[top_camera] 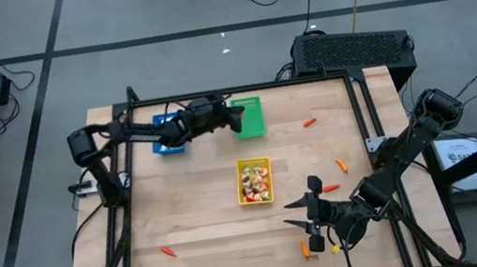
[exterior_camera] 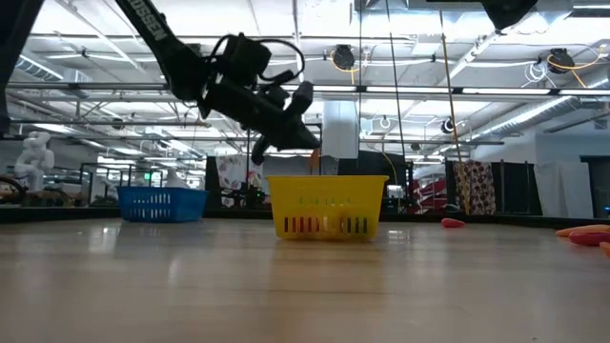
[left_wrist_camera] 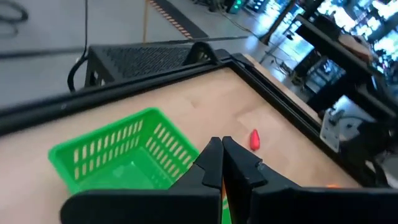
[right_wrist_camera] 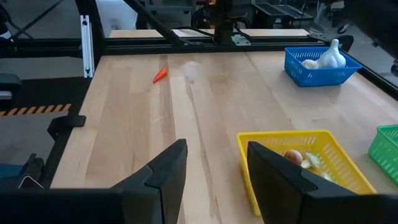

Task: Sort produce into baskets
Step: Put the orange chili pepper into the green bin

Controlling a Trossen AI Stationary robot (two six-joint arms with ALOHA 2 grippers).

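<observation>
Left gripper (left_wrist_camera: pixel 221 163): my jaws pinched shut, empty, above green basket (top_camera: pixel 249 118) at table's far edge | right gripper (top_camera: pixel 310 211): part open, nearer front-edge carrots (top_camera: pixel 306 249).

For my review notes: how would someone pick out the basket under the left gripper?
On the wooden table, find the far edge, where two baskets sit. The left gripper hangs over the green basket. The blue basket beside it holds white bulbs; the yellow basket sits mid-table.
</observation>
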